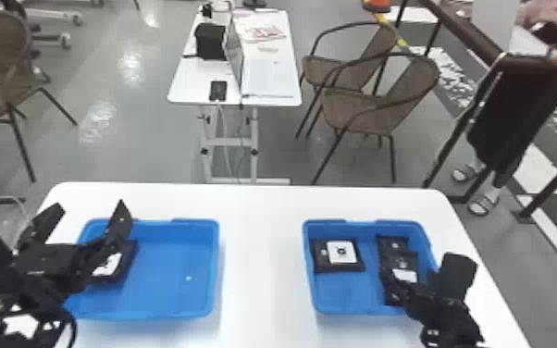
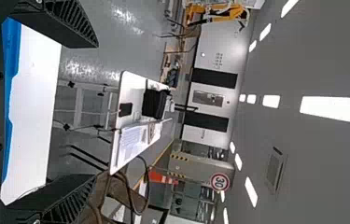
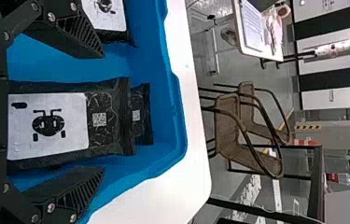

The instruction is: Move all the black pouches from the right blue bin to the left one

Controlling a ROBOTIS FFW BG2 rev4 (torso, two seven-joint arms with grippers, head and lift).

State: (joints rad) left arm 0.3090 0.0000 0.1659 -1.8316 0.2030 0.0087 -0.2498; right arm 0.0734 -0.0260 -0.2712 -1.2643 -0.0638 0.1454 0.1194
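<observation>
looked down on a grey floor (image 1: pixel 139 115), with a white bench (image 1: pixel 261 259) across the foreground of the head view. saw beyond it a narrower white table (image 1: pixel 182 92), with brown chairs (image 1: pixel 361 118) just beside it.

found two bins on the bench, well apart: the left blue bin (image 1: pixel 176 268) and the right blue bin (image 1: pixel 337 294).

saw the left gripper (image 1: pixel 91 207) over the outer side of the left blue bin, with fingers spread wide and empty. saw the right gripper (image 1: pixel 418 266) at the outer side of the right blue bin, with fingers wide, to either side of an upper black pouch (image 3: pixel 109 130) but not closed on it.

made out a lower black pouch (image 3: pixel 142 126) in the right blue bin, partly under the upper black pouch, and an inner black pouch (image 1: pixel 319 266) lying flat near the wall closest to the left blue bin. spotted another black pouch (image 1: pixel 127 259) inside the left blue bin, partly hidden behind the left gripper.

noticed, last, a white label (image 1: pixel 337 259) on the inner black pouch.
</observation>
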